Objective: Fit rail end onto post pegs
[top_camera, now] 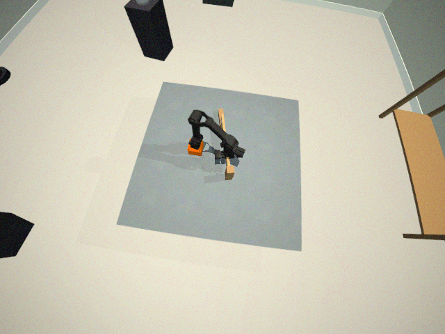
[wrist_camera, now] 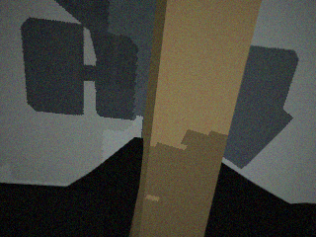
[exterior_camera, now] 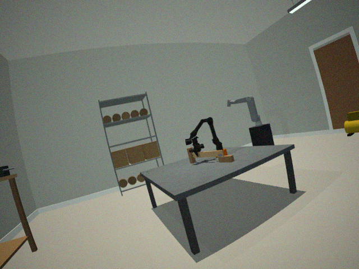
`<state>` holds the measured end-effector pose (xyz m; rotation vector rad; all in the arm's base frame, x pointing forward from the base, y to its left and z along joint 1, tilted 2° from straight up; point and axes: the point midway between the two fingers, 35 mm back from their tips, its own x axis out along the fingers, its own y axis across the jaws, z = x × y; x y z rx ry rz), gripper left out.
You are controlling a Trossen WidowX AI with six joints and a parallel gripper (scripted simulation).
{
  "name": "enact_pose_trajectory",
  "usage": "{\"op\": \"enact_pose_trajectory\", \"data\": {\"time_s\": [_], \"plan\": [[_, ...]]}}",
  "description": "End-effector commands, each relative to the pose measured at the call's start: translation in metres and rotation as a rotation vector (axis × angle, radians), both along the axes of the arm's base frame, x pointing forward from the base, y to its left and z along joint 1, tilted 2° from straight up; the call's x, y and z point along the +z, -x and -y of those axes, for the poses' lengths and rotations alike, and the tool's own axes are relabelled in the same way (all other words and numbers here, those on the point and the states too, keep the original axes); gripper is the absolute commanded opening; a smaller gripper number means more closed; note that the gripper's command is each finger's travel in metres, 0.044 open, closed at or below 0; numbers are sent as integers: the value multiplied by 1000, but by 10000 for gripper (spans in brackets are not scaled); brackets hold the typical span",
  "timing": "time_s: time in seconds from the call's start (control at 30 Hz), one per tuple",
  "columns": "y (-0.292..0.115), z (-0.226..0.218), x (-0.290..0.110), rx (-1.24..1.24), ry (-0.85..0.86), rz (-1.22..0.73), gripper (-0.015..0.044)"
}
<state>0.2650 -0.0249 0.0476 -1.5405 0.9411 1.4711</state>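
Note:
The long wooden rail (top_camera: 223,124) (exterior_camera: 211,153) (wrist_camera: 199,74) runs from the footboard block to the post. It looks about level and stands clear of the table near the post, with a shadow below. My gripper (top_camera: 227,155) (exterior_camera: 198,152) (wrist_camera: 161,148) is shut on the rail near its post end, one finger on each side. The post (top_camera: 229,173) (exterior_camera: 190,156) stands upright just beyond the gripper. The low footboard block (exterior_camera: 227,158) is under the rail's far end. Pegs, holes and any gap at the post are too small or hidden to judge.
The grey table (top_camera: 262,208) (exterior_camera: 185,179) carries all of these. The arm's orange base (top_camera: 195,149) (exterior_camera: 225,152) stands beside the rail. A shelf rack (exterior_camera: 127,124) and a second arm on a black pedestal (exterior_camera: 261,134) are beyond the table.

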Motion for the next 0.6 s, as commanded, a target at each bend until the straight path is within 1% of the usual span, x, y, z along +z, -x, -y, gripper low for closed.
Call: {"op": "enact_pose_trajectory", "data": {"time_s": [0.0, 0.57], "plan": [[-3, 2, 2, 2, 2, 7, 0], [-5, 7, 2, 2, 3, 7, 0]]}}
